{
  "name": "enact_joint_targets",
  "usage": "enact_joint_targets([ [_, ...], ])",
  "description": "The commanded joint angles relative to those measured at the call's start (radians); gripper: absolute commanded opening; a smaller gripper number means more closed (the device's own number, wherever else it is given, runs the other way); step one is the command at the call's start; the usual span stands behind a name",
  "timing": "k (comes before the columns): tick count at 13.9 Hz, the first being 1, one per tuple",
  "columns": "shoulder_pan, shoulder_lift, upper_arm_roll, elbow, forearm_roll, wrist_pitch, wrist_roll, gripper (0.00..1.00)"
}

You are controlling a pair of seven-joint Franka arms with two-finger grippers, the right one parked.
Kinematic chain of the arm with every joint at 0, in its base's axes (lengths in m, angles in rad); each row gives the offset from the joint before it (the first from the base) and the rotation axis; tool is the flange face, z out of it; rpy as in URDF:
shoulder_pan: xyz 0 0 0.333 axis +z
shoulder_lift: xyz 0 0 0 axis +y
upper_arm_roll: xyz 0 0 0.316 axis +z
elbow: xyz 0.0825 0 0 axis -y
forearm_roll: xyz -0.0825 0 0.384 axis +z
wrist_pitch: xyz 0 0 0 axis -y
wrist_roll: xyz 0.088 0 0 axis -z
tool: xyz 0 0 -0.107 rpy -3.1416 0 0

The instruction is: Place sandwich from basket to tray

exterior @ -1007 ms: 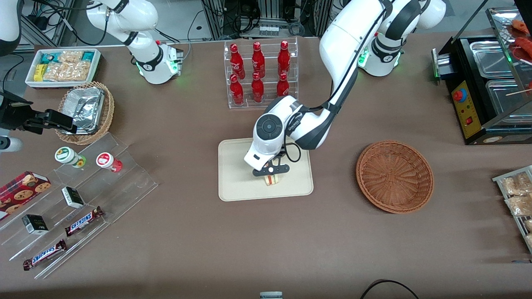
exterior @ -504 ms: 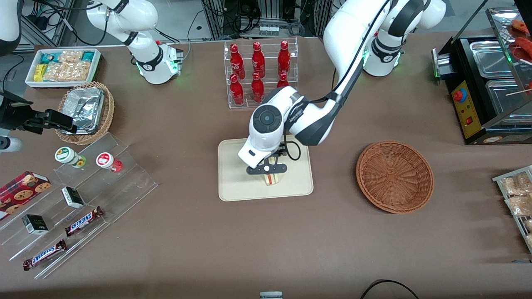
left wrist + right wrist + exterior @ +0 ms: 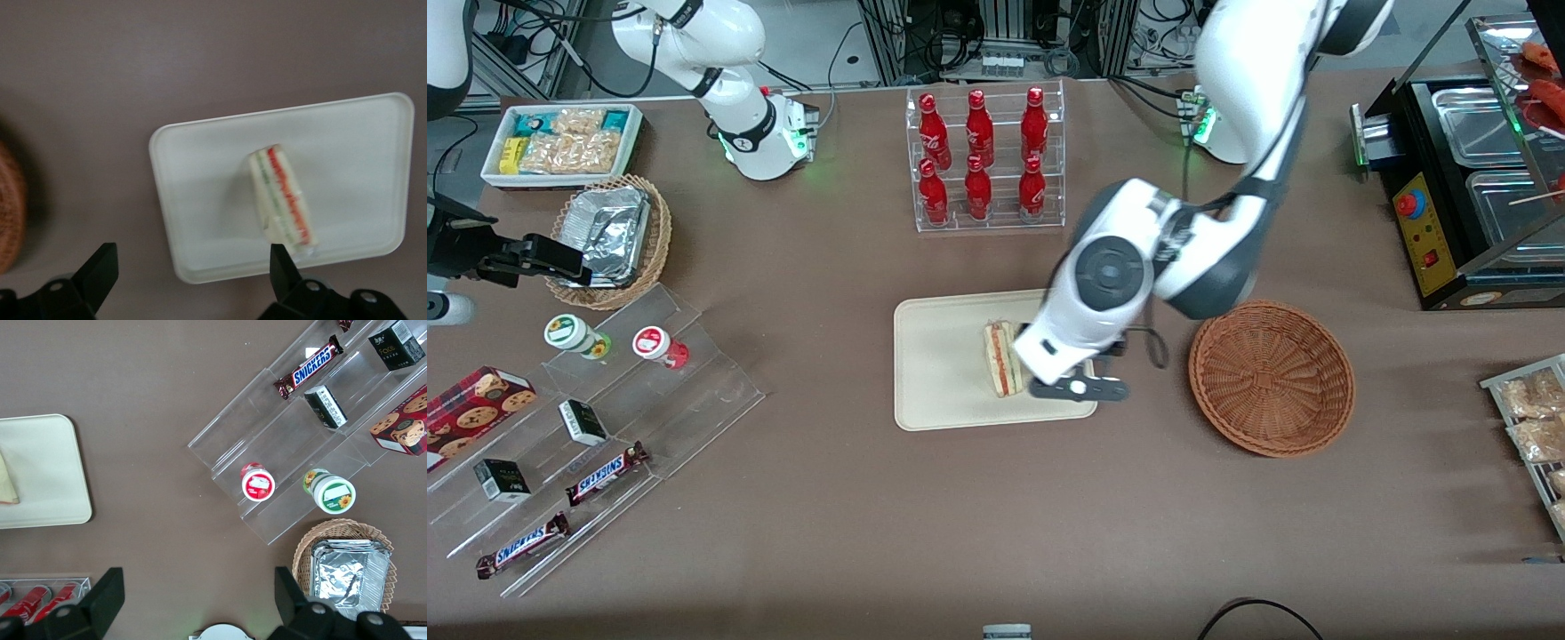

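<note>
Resting flat on tray (image 3: 934,391), sandwich (image 3: 1002,358) lies free, basket (image 3: 1272,378) empty. Gripper (image 3: 1078,388) hangs above tray edge nearest basket, fingers (image 3: 100,267) apart, holding nothing; placement looks done.

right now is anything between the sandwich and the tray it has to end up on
Nothing visible: the small triangular sandwich already lies on the flat cream-beige rectangular tray. The open claw hangs above the tray's edge nearest the round reddish-brown wicker basket.

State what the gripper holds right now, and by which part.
Nothing is held. The gripper is open above the tray's edge nearest the basket; the sandwich lies free on the tray.
</note>
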Motion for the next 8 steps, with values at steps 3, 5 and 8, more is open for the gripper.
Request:
enact_joint_targets([
  [3,0.168,-0.193,-0.007,-0.182,-0.003,-0.060,0.281,1.00],
  [5,0.231,-0.243,-0.006,-0.216,0.004,-0.079,0.378,1.00],
  [8,0.306,-0.318,-0.004,-0.260,0.011,-0.112,0.484,1.00],
])
